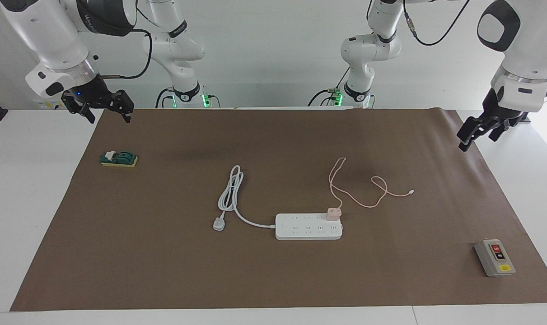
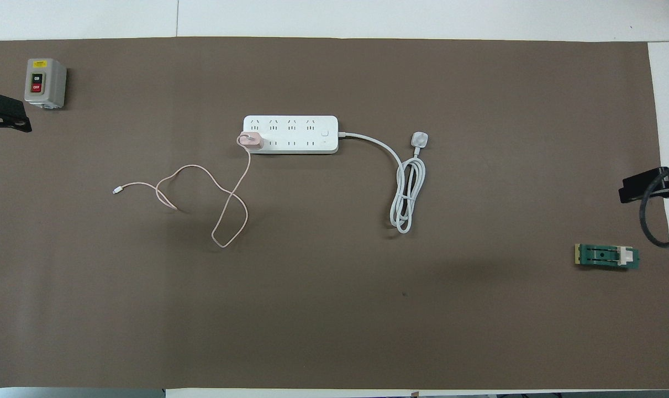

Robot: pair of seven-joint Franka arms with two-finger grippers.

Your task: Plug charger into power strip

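**Charger seated in strip, both arms up and clear**

We see the charger (image 1: 333, 213), a small pale-pink cube, standing upright on the power strip (image 1: 308, 226) at the strip's end toward the left arm, in the row of outlets nearer the robots. It looks plugged in, tho we can't see the pins from either view, so we say seated w/ some caution. Its thin pink cable (image 2: 224, 207) runs off the cube toward the robots, loops on the brown mat (image 1: 273, 280), then ends in a small white connector (image 2: 115, 190) lying toward the left arm's end of the table.

The strip lies flat, approx. mid-mat, long side across the table. Its thick white cord (image 2: 403, 193) leaves the end toward the right arm, curls into a folded bundle nearer the robots, and finishes in a white three-pin plug (image 1: 218, 224) resting on the mat just beside the strip's cord exit, unplugged.

Further out: a grey switch box (image 1: 494, 257) w/ red and black buttons sits at the mat corner toward the left arm, farther from the robots than the strip. A green-and-yellow block (image 1: 119, 159) lies toward the right arm's end.

Left gripper (image 1: 481, 128) hangs in the air over the mat's edge at its own end, fingers apart, holding nothing. Right gripper (image 1: 102, 107) hangs over the mat's edge at its end, fingers apart too, empty.
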